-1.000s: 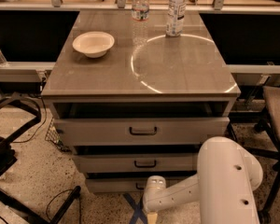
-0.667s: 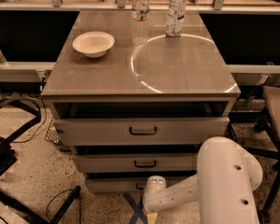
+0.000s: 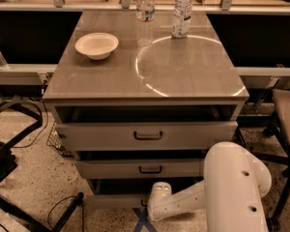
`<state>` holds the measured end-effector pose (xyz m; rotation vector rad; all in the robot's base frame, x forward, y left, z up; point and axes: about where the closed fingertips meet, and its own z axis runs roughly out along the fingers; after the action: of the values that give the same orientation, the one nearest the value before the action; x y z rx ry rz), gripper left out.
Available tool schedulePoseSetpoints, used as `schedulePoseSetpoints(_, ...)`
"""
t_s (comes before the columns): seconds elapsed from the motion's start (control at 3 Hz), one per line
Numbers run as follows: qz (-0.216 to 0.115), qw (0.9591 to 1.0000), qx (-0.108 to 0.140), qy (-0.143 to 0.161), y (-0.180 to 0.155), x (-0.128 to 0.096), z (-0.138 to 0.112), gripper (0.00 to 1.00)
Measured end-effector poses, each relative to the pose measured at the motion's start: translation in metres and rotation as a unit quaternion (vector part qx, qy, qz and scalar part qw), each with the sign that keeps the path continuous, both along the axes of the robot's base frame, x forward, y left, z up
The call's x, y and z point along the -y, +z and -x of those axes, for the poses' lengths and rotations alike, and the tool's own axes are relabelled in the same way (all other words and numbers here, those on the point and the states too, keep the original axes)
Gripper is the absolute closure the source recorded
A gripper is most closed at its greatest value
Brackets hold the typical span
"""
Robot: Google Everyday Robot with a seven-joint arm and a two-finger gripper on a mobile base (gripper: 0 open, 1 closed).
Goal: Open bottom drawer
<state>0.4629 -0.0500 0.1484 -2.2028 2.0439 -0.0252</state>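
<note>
The bottom drawer (image 3: pixel 115 200) is the lowest, slim grey-taupe front of the cabinet, with a dark gap above it; it stands slightly out. Its handle is partly hidden behind my arm. My white arm (image 3: pixel 232 187) comes in from the lower right, and its rounded wrist (image 3: pixel 159 193) rests against the middle of that drawer front. My gripper (image 3: pixel 146 203) sits at the drawer's centre, where the handle is, mostly covered by the wrist. The middle drawer (image 3: pixel 140 168) and the top drawer (image 3: pixel 145 135) above it each show a dark bar handle.
On the cabinet top (image 3: pixel 111 76) stand a white bowl (image 3: pixel 96 45) and two water bottles (image 3: pixel 145 11) (image 3: pixel 182 11). A black chair base (image 3: pixel 9 168) and cables lie on the floor at the left. A chair (image 3: pixel 285 129) stands at the right. Blue tape (image 3: pixel 142 221) marks the floor.
</note>
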Motion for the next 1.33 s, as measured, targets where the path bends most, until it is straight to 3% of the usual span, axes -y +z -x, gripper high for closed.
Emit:
schedulePoseSetpoints(0.33,0.0,1.0,0.0,0.0,0.0,0.0,0.0,0.91)
schedulePoseSetpoints(0.67,0.0,1.0,0.0,0.0,0.0,0.0,0.001,1.0)
schedulePoseSetpoints(1.0,0.002,1.0,0.0,0.001,0.003,0.001,0.008,1.0)
schedulePoseSetpoints(1.33,0.007,1.0,0.003,-0.001,0.014,0.007,0.033,1.0)
